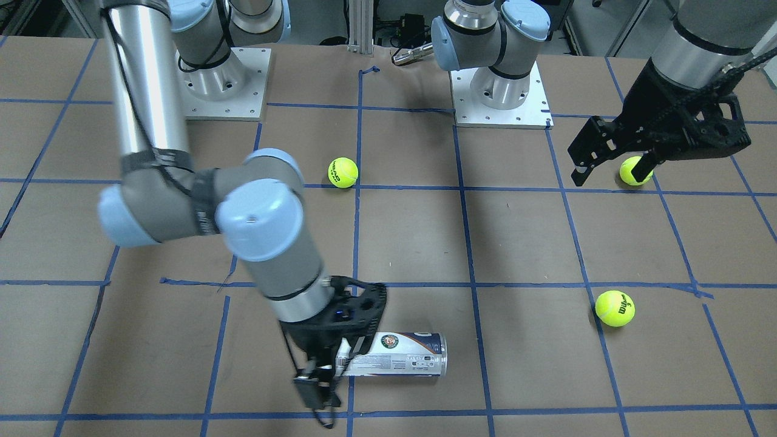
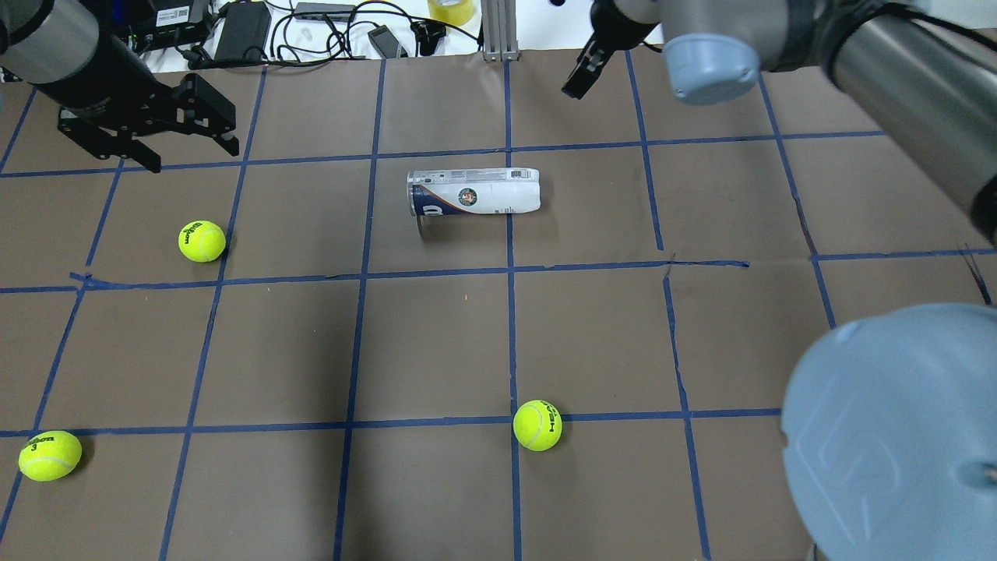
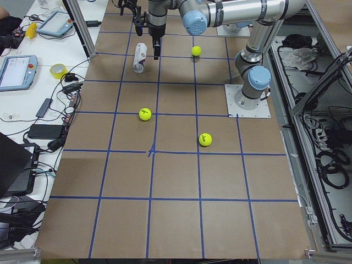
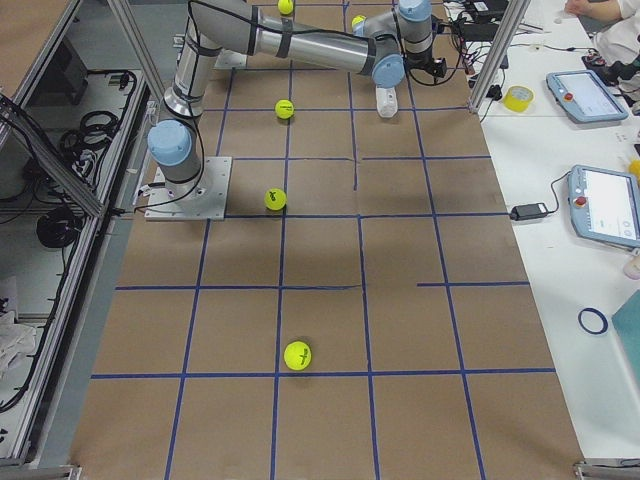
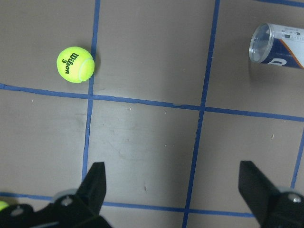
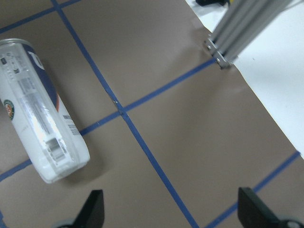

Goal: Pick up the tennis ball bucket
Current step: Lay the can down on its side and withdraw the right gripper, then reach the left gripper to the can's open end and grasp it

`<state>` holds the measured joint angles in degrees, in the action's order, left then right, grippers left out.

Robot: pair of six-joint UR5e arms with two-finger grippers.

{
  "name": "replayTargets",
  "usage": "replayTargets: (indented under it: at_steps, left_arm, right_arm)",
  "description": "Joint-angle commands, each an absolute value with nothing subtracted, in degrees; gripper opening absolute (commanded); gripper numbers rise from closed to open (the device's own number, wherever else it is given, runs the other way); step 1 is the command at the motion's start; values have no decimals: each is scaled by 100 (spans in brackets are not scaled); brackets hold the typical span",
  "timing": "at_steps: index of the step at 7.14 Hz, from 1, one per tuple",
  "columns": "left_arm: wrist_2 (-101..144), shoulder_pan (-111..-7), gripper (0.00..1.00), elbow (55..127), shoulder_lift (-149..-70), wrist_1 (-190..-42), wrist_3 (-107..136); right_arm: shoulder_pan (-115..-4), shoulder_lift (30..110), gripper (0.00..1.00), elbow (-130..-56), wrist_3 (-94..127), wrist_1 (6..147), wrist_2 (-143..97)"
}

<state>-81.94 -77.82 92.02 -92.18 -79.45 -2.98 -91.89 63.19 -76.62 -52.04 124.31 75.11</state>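
The tennis ball bucket (image 2: pixel 473 192) lies on its side on the brown table, a clear can with a white and navy label. It also shows in the front view (image 1: pixel 397 354), the left wrist view (image 5: pixel 278 46) and the right wrist view (image 6: pixel 38 109). My right gripper (image 1: pixel 318 388) is open and empty and hangs above the table just off the can's white end; the can lies to the left of its fingers (image 6: pixel 92 211), not between them. My left gripper (image 2: pixel 191 148) is open and empty, far off at the table's left side, fingers (image 5: pixel 95 183) spread wide.
Five yellow-green tennis balls lie loose: one near the left gripper (image 2: pixel 202 241), one at the near left (image 2: pixel 50 455), one near the middle (image 2: pixel 537 425), two at the right. An aluminium post (image 2: pixel 494 31) and cables (image 2: pixel 234 23) stand at the far edge, close to the right gripper.
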Motion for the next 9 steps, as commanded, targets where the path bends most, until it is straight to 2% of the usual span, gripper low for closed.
replayTargets:
  at_steps: [1, 4, 7, 9]
  left_arm:
    - [-7185, -7805, 100, 9421, -9630, -7533, 44]
    - [-6208, -7866, 100, 9501, -10255, -6918, 132]
    - [-5662, -8015, 100, 9510, -11395, -5559, 289]
    - [-5651, -8331, 100, 9501, -11959, -4777, 517]
  right_arm:
    - [-8685, 7177, 100, -7673, -4329, 11771, 7550]
    - [-8640, 8337, 100, -7699, -3327, 9648, 8780]
    - [-8788, 8551, 100, -7786, -1115, 9519, 8878]
    - [-9017, 8840, 100, -8058, -642, 9092, 8903]
